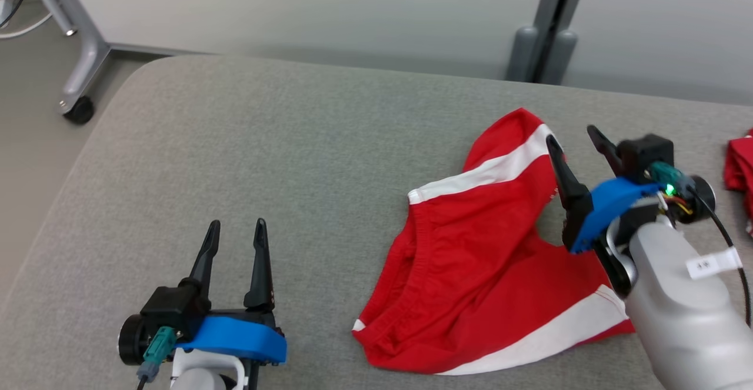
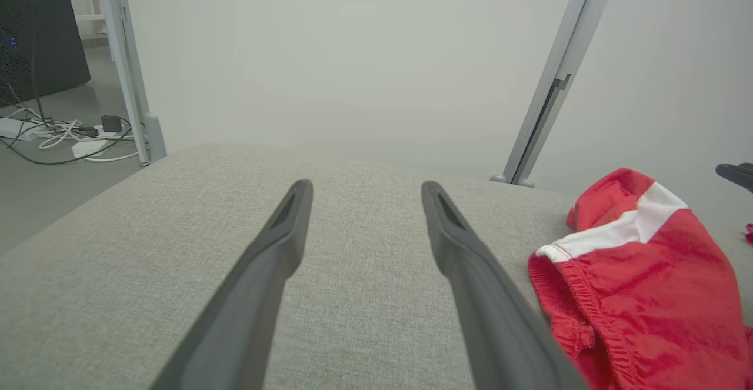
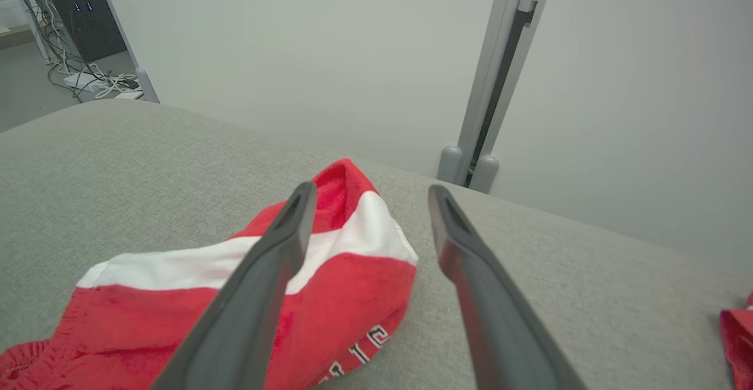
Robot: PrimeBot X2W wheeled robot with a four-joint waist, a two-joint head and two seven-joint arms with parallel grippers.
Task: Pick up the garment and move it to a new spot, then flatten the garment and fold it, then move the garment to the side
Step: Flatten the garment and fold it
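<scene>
Grey woven upholstery covers the broad padded surface, with a pale wall and a grey metal post behind it. A pair of red shorts with white side stripes lies on the right half of the padding. They are rumpled, with the elastic waistband gaping toward the left and one leg bunched up at the far end.

The right gripper hovers at the far right edge of the shorts. Its fingers are spread and nothing is between them. The left gripper hovers at the near left, well apart from the cloth, and its fingers are also spread and empty. A second red cloth lies at the right edge of the padding, apart from the shorts.

Judging by how the shorts lie, the task is at an early stage. Neither gripper holds them, and they are neither smoothed out nor folded. Whether this spot is already the new one cannot be told. Flattening, folding and the move to the side all appear to remain.

White block lettering is printed near a hem of the shorts, seen in the right wrist view. It is cut off and curled under, so no word can be read. A small white tag on the right forearm carries marks too small to read.
</scene>
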